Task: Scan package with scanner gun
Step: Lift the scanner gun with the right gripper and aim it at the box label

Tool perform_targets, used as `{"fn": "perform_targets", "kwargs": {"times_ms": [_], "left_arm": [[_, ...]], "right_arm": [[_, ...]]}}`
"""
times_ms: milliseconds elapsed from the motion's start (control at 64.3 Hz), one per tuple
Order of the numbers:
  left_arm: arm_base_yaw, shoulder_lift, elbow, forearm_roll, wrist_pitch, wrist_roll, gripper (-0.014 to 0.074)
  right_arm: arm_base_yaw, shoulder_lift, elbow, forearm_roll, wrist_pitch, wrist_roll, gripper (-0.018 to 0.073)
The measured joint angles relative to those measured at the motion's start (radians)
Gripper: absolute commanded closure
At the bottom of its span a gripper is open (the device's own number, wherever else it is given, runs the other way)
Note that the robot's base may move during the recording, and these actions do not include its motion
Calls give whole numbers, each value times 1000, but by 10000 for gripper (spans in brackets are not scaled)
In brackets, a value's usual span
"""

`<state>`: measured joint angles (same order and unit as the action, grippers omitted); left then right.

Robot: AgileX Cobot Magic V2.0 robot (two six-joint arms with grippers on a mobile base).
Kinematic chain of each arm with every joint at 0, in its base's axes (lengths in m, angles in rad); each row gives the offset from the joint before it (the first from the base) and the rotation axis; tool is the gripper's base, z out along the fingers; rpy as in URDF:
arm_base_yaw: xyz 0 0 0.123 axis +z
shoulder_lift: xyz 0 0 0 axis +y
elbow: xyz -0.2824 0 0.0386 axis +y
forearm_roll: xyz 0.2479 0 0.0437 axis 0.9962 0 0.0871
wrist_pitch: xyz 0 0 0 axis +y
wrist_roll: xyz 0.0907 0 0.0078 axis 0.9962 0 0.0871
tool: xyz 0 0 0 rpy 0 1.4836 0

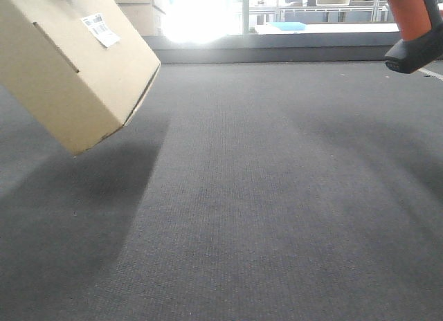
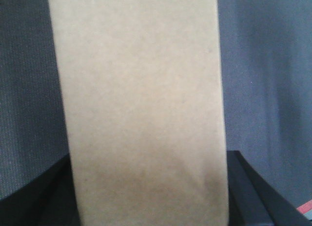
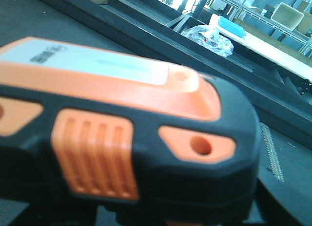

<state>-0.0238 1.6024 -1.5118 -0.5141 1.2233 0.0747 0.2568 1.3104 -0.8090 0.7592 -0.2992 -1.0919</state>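
Exterior front-facing view: a dark grey, cloth-textured counter fills most of the picture and runs back to a low dark ledge under bright windows. The package, a plain tan cardboard box, hangs tilted at upper left, clear of the counter, with its lowest corner pointing down over its own shadow. A small white barcode label sits on the face turned up and towards the right.

The left wrist camera shows a plain tan side of the package running up the middle, with the left claw closed on it. Its black fingers press against the two opposite faces.

At upper right of the front view, the scanner gun hangs well apart from the package. Only its orange handle and flat black base show, and both are off the counter. In the right wrist view its black and orange body fills the picture, blurred. I cannot make out the right claw's fingers there, but it seems to be clamped on the scanner gun. Behind the gun lies a crumpled clear plastic bag.
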Motion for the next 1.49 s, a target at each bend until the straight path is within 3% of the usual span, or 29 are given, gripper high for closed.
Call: {"fn": "perform_targets", "kwargs": {"times_ms": [560,840,1151,1307,1493], "left_arm": [[0,0,0,0,0,0,707],[0,0,0,2,0,0,707],[0,0,0,2,0,0,707],[0,0,0,2,0,0,707],[0,0,0,2,0,0,707]], "right_arm": [[0,0,0,19,0,-9,722],[0,-24,0,187,12,-9,722],[-2,-115,0,488,22,-5,722],[-2,-138,13,525,35,63,722],[-2,-144,89,498,19,138,722]]}}
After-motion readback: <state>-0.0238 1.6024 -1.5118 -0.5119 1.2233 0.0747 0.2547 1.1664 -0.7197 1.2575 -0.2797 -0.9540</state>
